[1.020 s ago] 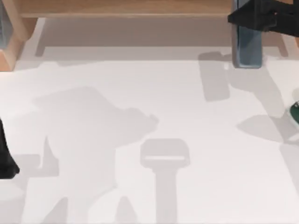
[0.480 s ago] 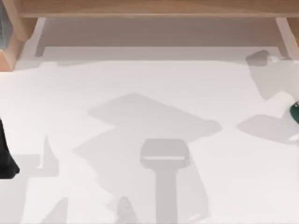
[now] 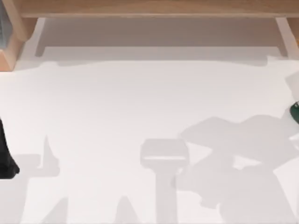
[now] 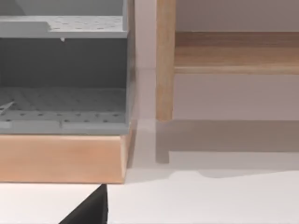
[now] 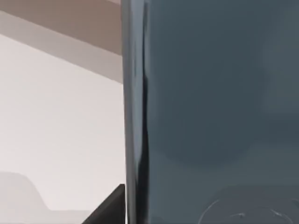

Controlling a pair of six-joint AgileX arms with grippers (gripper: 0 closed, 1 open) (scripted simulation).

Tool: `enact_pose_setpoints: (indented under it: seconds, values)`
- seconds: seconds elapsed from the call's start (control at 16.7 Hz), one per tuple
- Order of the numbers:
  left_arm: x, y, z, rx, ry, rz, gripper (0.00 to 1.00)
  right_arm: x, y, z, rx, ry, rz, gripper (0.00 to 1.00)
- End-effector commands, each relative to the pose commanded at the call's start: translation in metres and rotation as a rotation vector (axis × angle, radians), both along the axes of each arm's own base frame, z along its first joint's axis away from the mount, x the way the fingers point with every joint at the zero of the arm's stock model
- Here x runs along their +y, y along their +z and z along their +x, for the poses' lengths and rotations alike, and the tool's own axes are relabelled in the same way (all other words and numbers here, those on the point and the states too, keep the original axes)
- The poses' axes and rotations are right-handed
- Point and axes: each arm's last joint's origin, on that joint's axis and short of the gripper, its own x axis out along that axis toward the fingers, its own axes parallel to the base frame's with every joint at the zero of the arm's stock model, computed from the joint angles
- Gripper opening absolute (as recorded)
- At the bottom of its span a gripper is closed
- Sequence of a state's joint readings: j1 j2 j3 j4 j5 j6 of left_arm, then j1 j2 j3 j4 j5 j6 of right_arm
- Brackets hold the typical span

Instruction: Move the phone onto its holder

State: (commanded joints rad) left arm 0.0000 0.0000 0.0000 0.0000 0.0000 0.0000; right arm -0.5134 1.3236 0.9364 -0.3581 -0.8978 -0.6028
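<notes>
The phone point(image 5: 210, 107) is a dark grey-blue glossy slab standing upright very close to the right wrist camera, with its thin rim facing the white table. One dark finger point(image 5: 111, 206) of my right gripper lies against the phone's edge, and the gripper is shut on it. The pale grey shape on the table, at the front middle of the top view, is a flat shadow, not the holder. A broad shadow point(image 3: 233, 163) lies just right of that shape. My left arm point(image 3: 6, 158) is parked at the table's left edge.
A wooden shelf point(image 3: 149, 8) runs along the back of the table. A grey perforated rack point(image 4: 63, 74) on a wooden base point(image 4: 60, 156) stands at the back left beside a wooden post point(image 4: 165, 60). A green object point(image 3: 295, 111) sits at the right edge.
The right gripper with the phone was at the back right of the top view and has left that view. Its shadow swept across the table to the front right.
</notes>
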Motion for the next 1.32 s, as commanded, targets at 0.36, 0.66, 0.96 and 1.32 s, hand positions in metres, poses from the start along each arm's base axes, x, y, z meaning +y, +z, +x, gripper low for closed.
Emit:
enact_pose_setpoints:
  seconds: [0.36,0.66,0.96,1.32]
  values:
    - [0.0,0.0,0.0,0.0,0.0,0.0,1.0,-0.012,-0.021,-0.024,-0.005,-0.021,-0.031,0.0]
    - [0.0,0.0,0.0,0.0,0.0,0.0,1.0,-0.012,-0.021,-0.023,-0.003,-0.021,-0.03,0.0]
    - [0.0,0.0,0.0,0.0,0.0,0.0,1.0,-0.023,0.006,-0.028,-0.128,-0.086,-0.141,0.0]
    - [0.0,0.0,0.0,0.0,0.0,0.0,1.0,-0.018,-0.008,-0.027,-0.111,-0.117,-0.173,0.0]
